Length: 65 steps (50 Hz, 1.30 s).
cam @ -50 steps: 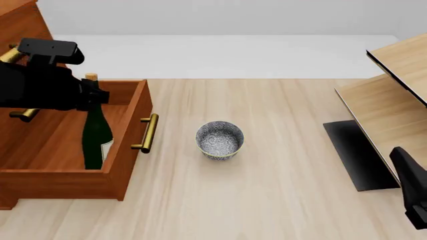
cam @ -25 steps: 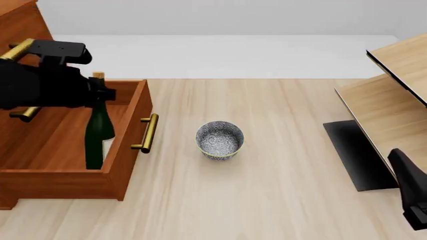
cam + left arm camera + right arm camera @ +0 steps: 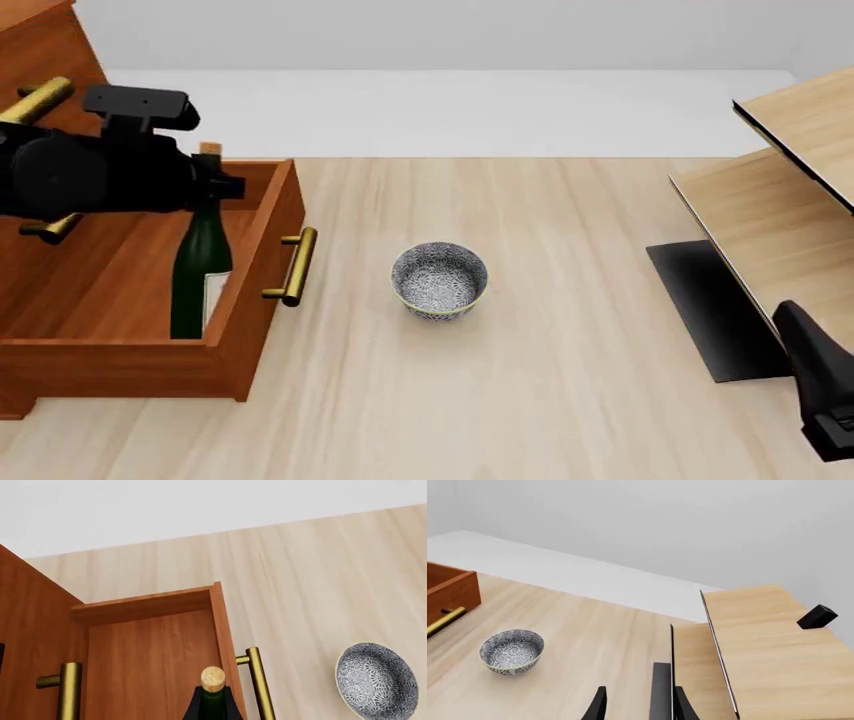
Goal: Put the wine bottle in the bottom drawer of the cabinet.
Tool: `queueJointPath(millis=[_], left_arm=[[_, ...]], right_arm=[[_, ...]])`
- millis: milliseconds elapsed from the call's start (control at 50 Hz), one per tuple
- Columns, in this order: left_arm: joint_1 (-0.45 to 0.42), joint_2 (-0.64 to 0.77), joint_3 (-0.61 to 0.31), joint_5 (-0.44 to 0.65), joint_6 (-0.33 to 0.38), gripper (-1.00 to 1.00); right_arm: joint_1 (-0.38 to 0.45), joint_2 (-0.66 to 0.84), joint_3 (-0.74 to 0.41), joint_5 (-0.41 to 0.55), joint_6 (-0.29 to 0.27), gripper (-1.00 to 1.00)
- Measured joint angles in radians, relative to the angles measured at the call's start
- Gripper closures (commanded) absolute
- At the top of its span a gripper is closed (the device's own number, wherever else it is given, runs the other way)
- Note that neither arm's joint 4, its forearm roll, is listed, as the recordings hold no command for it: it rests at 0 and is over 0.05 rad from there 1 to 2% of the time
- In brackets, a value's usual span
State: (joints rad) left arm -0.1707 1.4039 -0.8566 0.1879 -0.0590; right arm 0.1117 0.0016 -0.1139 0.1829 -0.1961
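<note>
The dark green wine bottle (image 3: 200, 275) stands nearly upright inside the open bottom drawer (image 3: 262, 262) of the reddish-brown cabinet (image 3: 47, 60), close to the drawer's front wall. My left gripper (image 3: 214, 188) is shut on its neck just under the tan cork (image 3: 210, 149). In the left wrist view the cork (image 3: 213, 678) pokes up between the two black fingers (image 3: 193, 711), with the drawer floor (image 3: 153, 665) behind. My right gripper (image 3: 639, 711) is open and holds nothing. It is low at the front right, far from the cabinet.
A patterned bowl (image 3: 439, 279) sits mid-table to the right of the drawer's brass handle (image 3: 295, 265). A pale wooden shelf unit (image 3: 787, 190) with a black base (image 3: 714, 310) stands at the right. The right arm (image 3: 821, 390) is beside it.
My left gripper has moved a little right and up with the bottle's neck, tipping the bottle to the right while its base stayed in the drawer. The right arm has barely moved.
</note>
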Motion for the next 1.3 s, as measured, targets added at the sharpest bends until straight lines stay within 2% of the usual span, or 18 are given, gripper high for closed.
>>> queueJointPath(millis=[1300], left_arm=[[0.019,0.136,-0.019,-0.139,-0.028,1.0]], right_arm=[[-0.006,0.001,0.012,-0.001,-0.009,-1.0]])
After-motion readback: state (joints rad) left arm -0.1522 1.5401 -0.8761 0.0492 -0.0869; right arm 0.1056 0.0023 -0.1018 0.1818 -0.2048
